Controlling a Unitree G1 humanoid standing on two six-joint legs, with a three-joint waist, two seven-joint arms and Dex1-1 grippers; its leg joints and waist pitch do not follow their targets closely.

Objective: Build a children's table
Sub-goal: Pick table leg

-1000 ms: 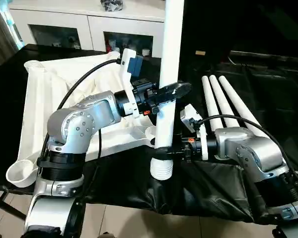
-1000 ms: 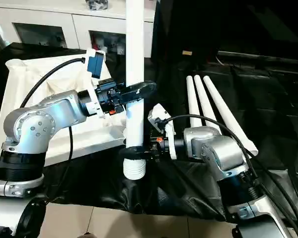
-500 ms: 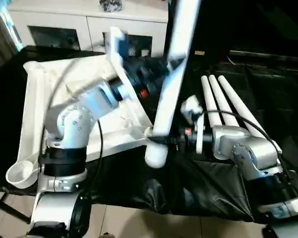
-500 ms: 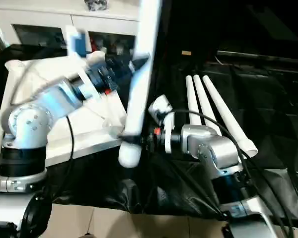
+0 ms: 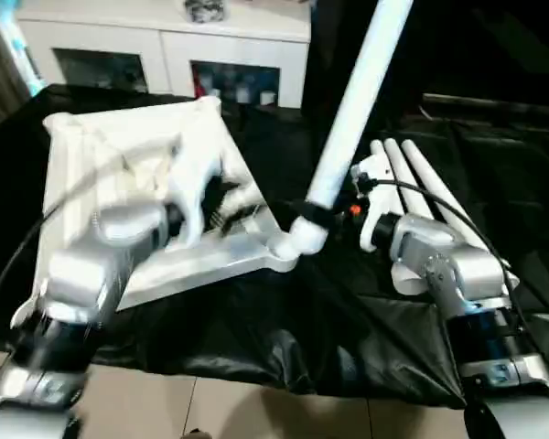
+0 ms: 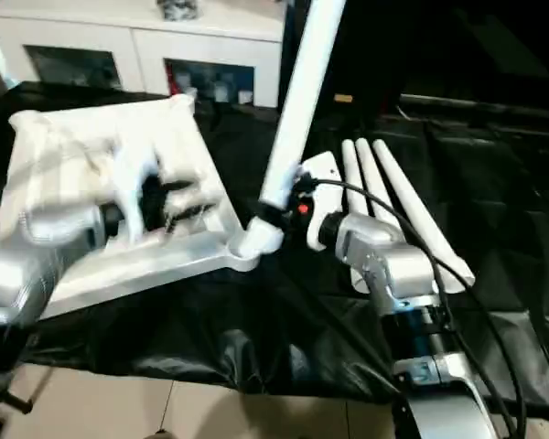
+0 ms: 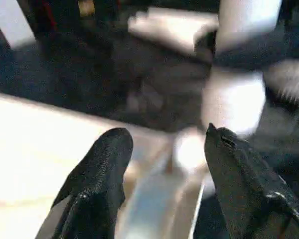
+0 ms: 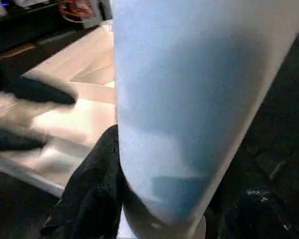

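My right gripper (image 5: pixel 322 218) clamps jaws on 1 tilted leg (image 5: pixel 352 114), its foot at the tabletop (image 5: pixel 119 155) corner socket (image 5: pixel 280 249). Left wrist view alone shows left gripper (image 7: pixel 164 149) jaws apart, empty, above the tabletop

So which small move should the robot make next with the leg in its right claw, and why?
Probably tip the leg upright over the tabletop's near corner socket. The right claw grips the leg near its lower end, which sits beside that socket while the leg leans away. The left claw is open and holds nothing.
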